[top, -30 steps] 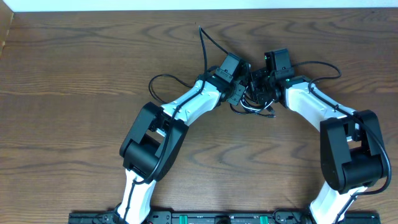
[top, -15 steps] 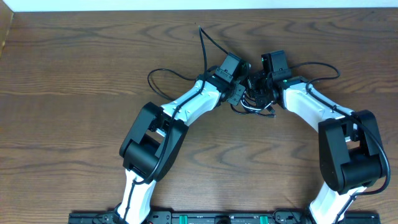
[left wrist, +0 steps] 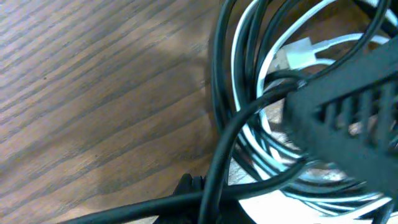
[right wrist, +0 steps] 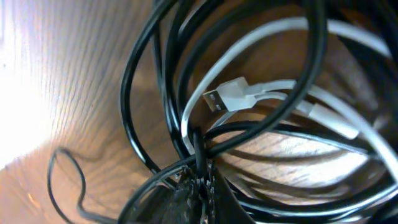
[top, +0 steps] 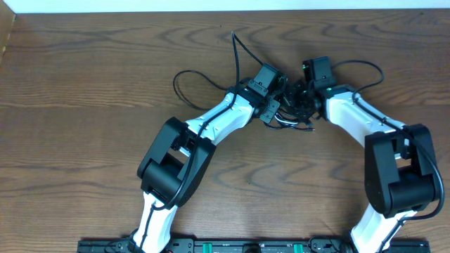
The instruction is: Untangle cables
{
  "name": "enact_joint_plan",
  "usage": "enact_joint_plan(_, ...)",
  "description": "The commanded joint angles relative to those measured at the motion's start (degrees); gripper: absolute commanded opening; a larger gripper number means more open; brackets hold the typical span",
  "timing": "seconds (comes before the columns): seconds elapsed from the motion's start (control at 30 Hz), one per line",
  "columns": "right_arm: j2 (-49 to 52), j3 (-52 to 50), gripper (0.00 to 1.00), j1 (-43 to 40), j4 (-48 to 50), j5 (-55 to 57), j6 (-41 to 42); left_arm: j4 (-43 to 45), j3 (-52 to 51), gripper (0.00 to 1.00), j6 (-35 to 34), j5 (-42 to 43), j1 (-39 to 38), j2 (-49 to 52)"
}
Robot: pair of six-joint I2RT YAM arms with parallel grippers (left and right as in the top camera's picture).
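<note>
Over at the left of the brown wooden bench (top: 84, 105), a loop of thin black cord (top: 176, 79) lies loose. The left fingers (top: 276, 104) are pressed together at the tangled coil of black cords (top: 292, 121); whether they grip a strand I cannot tell. The short white cord with its flat plug (right wrist: 249, 93) is threaded through that coil. The right fingers (right wrist: 198, 186) pinch one black strand. To my eye, hardly anything is separated yet, and nearly all the work remains.

glossy black cables (right wrist: 321, 43), smooth white cable (right wrist: 239, 93), matt grained wood table (left wrist: 93, 93)
</note>
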Motion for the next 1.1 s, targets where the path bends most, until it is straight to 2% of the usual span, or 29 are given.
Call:
enact_joint_plan(0.0, 0.31, 0.15, 0.01, -3.45, -0.37, -6.47, -11.41, -0.17, -0.11, 0.08, 0.55, -1.42, 0.17, -1.51)
enact_joint_plan(0.33, 0.31, 0.76, 0.01, -12.41, -5.11, -11.98, -22.16, -1.57, -0.11, 0.07, 0.52, -1.40, 1.68, -1.51)
enact_joint_plan(0.63, 0.31, 9.09, 0.01, -19.50, -19.06, -12.13, -34.01, -4.33, -0.11, 0.07, 0.11, -0.70, 3.98, -1.51)
enact_joint_plan(0.67, 0.31, 9.16, 0.01, -19.76, -19.10, -13.73, -34.18, -4.52, -0.11, 0.07, -0.13, -0.68, 3.98, -1.51)
enact_joint_plan(0.77, 0.31, 9.11, 0.16, -19.34, -19.58, -18.82, -34.14, -4.44, -0.11, 0.07, -0.52, -0.68, 3.65, -1.51)
enact_joint_plan(0.83, 0.31, 9.11, 0.40, -18.16, -20.37, -19.06, -33.27, -3.96, -0.11, 0.07, -2.75, -0.68, 3.65, -1.51)
enact_joint_plan(0.87, 0.31, 9.05, 0.42, -16.74, -21.07, -19.02, -30.93, -3.74, -0.11, 0.08, -4.81, -0.68, 3.65, -1.51)
enact_joint_plan(0.97, 0.31, 8.98, 0.43, -13.77, -21.00, -18.99, -26.91, -3.78, -0.11, 0.08, -5.11, -0.72, 3.65, -1.51)
enact_joint_plan(1.07, 0.33, 8.98, 0.33, -9.77, -19.87, -17.81, -19.76, -3.80, -0.11, 0.08, -6.71, -0.72, 3.65, -1.51)
